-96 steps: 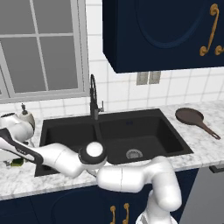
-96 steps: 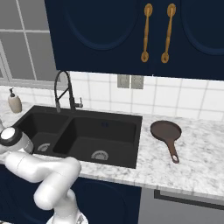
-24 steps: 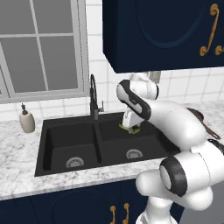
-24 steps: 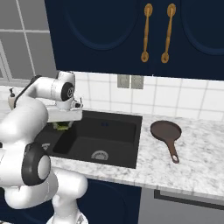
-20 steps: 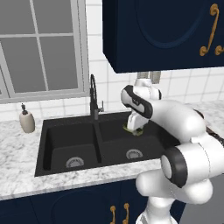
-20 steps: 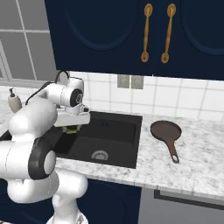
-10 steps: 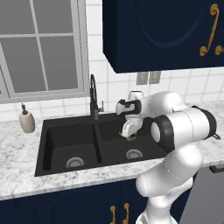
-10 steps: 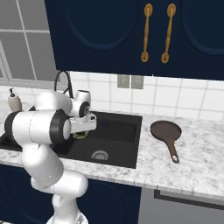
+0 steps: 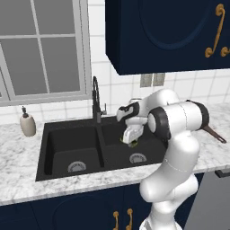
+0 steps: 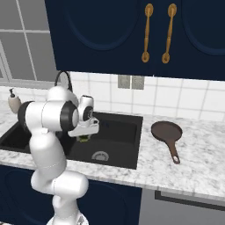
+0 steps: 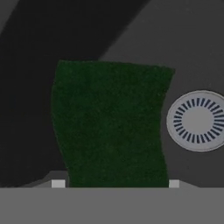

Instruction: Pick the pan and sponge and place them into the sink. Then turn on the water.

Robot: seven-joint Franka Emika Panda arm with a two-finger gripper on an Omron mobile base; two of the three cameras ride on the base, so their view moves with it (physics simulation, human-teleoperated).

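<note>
Starting from the left of the left base view, a beige soap bottle point(image 9: 27, 125) is seen on the marble counter point(image 9: 22, 179), near the window point(image 9: 40, 49). Next to it the black sink point(image 9: 67, 134) is set into the counter, with a silver drain point(image 9: 77, 166) in the left basin and a dark faucet point(image 9: 95, 96) behind the divider. Over the right basin the gripper point(image 9: 130, 140) is held, pointing down, and the green sponge point(image 9: 131, 142) is pinched between its fingers, above the second drain point(image 9: 137, 158) and not touching the bottom. In the hand view the sponge point(image 11: 111, 124) is seen clamped between the two tips, with the drain point(image 11: 197, 120) at its right side. Further to the right, in the right base view, the pan point(image 10: 166, 131) is lying on the counter just beside the sink point(image 10: 127, 145), its handle pointed toward the front edge.
</note>
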